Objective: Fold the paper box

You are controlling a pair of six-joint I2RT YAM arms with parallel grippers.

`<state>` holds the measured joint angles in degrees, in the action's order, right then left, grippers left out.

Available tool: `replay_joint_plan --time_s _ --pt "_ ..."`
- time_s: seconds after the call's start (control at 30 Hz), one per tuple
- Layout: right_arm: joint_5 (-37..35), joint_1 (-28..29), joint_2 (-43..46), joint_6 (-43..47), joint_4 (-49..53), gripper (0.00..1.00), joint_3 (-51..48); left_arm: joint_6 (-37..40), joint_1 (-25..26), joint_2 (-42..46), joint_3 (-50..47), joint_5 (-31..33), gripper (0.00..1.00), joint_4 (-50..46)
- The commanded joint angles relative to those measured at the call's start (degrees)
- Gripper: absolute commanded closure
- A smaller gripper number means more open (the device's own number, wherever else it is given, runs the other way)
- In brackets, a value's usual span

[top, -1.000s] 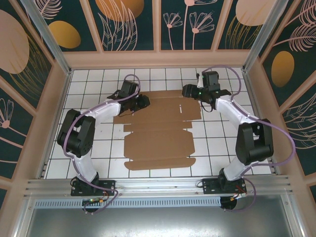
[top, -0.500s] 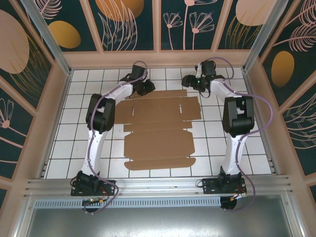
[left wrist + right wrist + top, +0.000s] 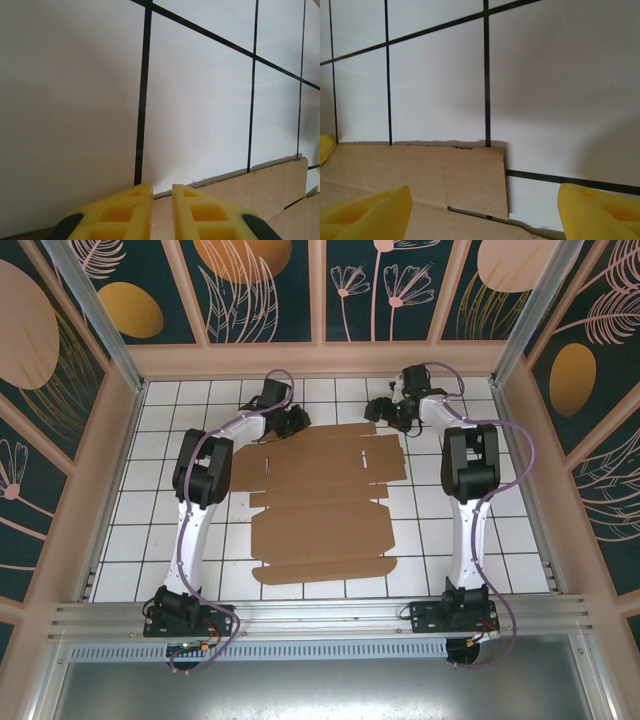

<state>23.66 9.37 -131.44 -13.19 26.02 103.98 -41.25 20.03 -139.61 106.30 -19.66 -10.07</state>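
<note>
The box (image 3: 325,505) lay flat and unfolded in the middle of the table (image 3: 430,530), with its long panels running left to right and no flap raised, so we judged the folding had hardly begun. The step in hand looked like taking hold of the far panel. The left gripper (image 3: 293,420) sat at that panel's far left corner and the right gripper (image 3: 385,412) at its far right corner. In the left wrist view the left gripper (image 3: 162,187) had its fingers nearly pressed together, with a thin slit between them and nothing in it that we could see. They hung just over the far edge of the box (image 3: 260,187). In the right wrist view the right gripper (image 3: 485,200) was spread wide across the corner of the box (image 3: 420,170), whose edge lay flat on the tiles. We thought the next move called for getting a finger under that thin edge, then swinging the panel up and towards the near side along its crease. A strip of bare tiles separated the edge from the back wall (image 3: 330,358), and both arms were stretched far out. There was more bare table to either side of the box.
</note>
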Motion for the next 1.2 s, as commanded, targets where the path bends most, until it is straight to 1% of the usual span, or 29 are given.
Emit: replay_joint_plan --time_s 0.0,0.13,0.27,0.47,0.57,0.67,0.83,1.0,1.17 --pt "-1.68 1.09 -0.72 1.35 2.80 0.23 0.81 2.87 0.23 1.29 -3.54 1.26 0.81 -3.13" --pt "-3.13 0.86 0.60 0.06 1.68 0.23 -0.81 3.00 -0.06 9.35 -8.27 2.34 0.75 1.64" --pt "-3.66 0.87 0.91 0.07 1.79 0.23 -1.15 0.59 -0.43 12.73 -11.40 -0.31 0.69 5.33" --pt "-4.83 0.78 1.31 1.10 2.54 0.24 -1.65 0.88 -0.43 15.52 -16.36 0.21 0.69 5.43" --pt "-3.80 0.78 1.38 1.32 2.37 0.24 -1.77 -0.34 -0.52 15.75 -18.91 0.58 0.71 4.28" --pt "-1.23 0.79 0.80 1.48 2.76 0.23 -0.89 -0.98 -0.79 14.73 -20.54 1.77 0.74 3.15" --pt "0.85 0.86 -1.43 0.98 3.46 0.23 0.94 -1.01 -1.85 11.02 -19.56 0.77 0.76 1.89" --pt "1.77 1.83 -4.86 0.75 5.43 0.24 6.03 0.22 -1.93 9.42 -19.05 1.09 0.77 1.44" --pt "2.68 4.15 -8.92 0.69 8.45 0.24 11.91 1.17 -1.92 8.66 -19.07 1.03 0.78 1.73"
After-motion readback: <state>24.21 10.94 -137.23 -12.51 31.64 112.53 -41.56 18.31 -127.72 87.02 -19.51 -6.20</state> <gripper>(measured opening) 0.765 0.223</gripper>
